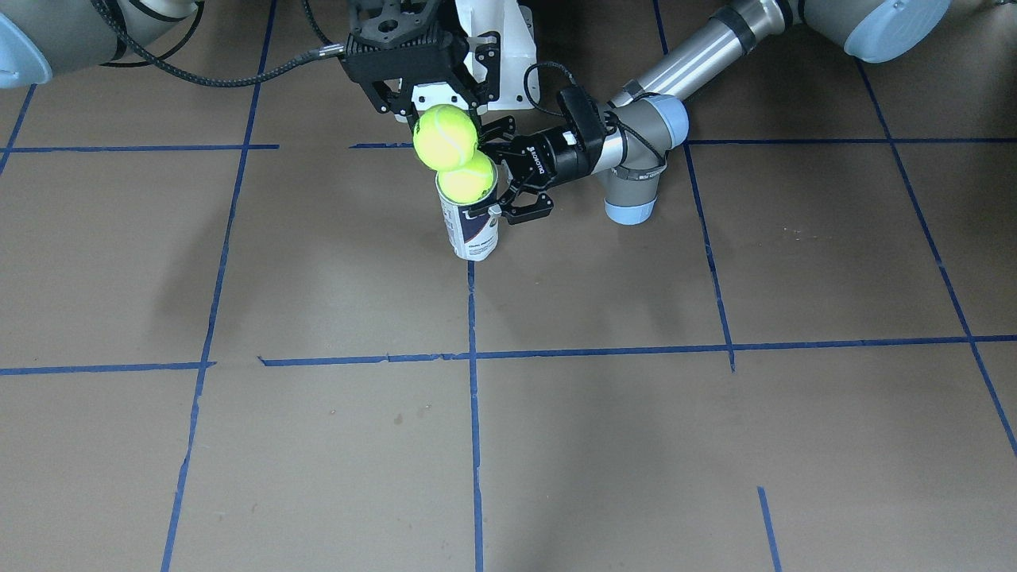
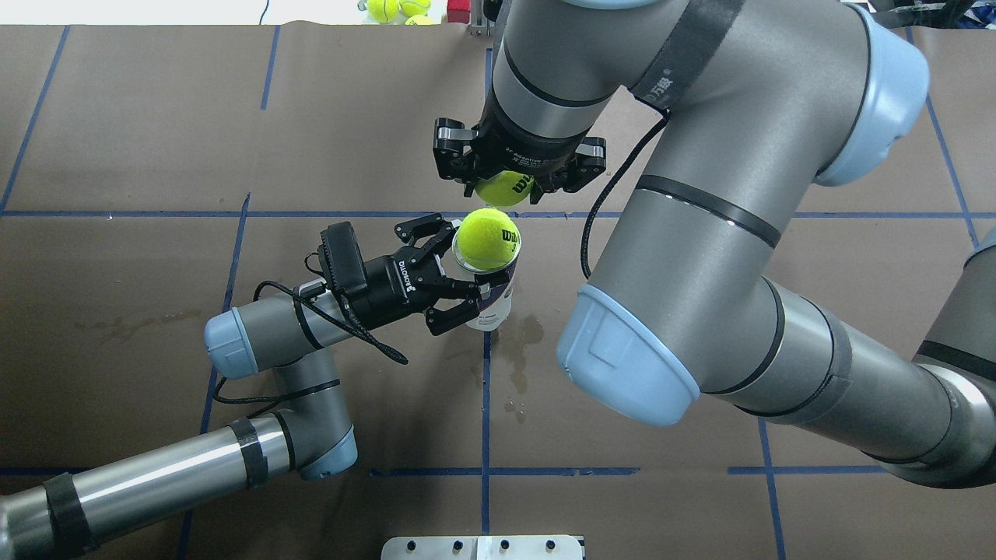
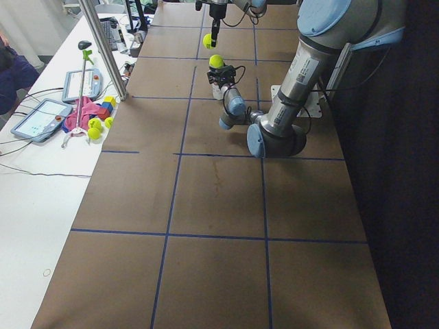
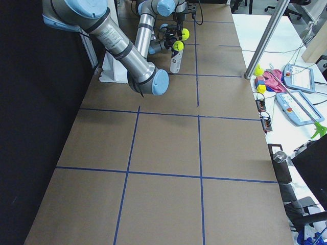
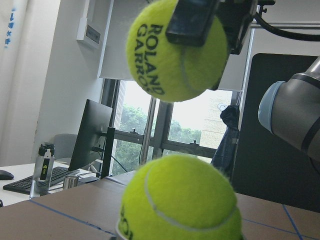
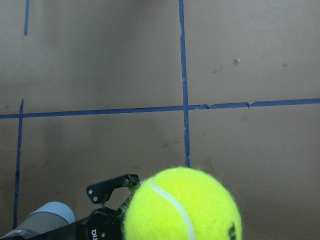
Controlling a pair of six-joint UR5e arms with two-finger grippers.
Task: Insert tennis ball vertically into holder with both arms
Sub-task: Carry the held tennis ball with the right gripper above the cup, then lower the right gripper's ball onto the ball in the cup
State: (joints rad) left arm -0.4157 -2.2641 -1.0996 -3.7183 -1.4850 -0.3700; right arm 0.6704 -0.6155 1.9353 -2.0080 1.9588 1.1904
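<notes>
My left gripper clasps the holder upright, with a seated ball in its mouth, while my right gripper pinches a second tennis ball just above.

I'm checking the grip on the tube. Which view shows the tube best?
Exterior front-facing: the tube stands upright with its label showing, the left gripper closed around its top. Overhead, a ball covers its mouth; side views show it tiny; wrist views show almost nothing of it.
</notes>
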